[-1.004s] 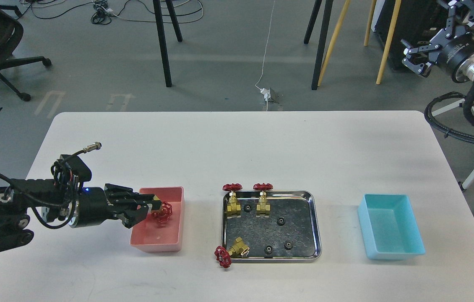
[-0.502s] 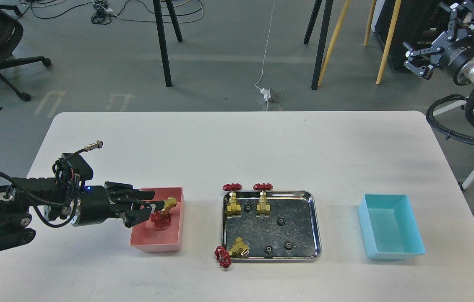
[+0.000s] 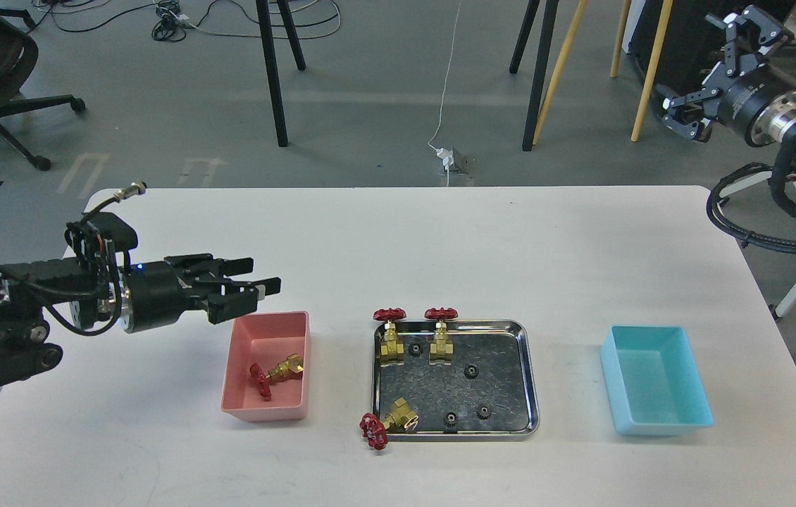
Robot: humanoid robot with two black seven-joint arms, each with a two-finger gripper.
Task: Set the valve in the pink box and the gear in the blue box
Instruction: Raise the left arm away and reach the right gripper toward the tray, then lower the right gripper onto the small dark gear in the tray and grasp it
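A brass valve (image 3: 275, 370) with a red handwheel lies on its side inside the pink box (image 3: 238, 351). My left gripper (image 3: 258, 277) is open and empty, raised above the box's far left edge. Three more valves (image 3: 391, 338) stand or lean in the steel tray (image 3: 527, 373); one (image 3: 387, 424) hangs over its front left corner. Several black gears (image 3: 471, 371) lie in the tray. The blue box (image 3: 655, 380) stands empty at the right. My right gripper (image 3: 702, 79) is open, held high beyond the table's far right corner.
The white table's (image 3: 398, 239) far half is bare. Chair and stool legs stand on the floor beyond the far edge. Black cables hang by my right arm at the right edge.
My left gripper let go of the valve, which dropped into the pink box and lies there, then the gripper rose and moved back. My right gripper shifted slightly left and down.
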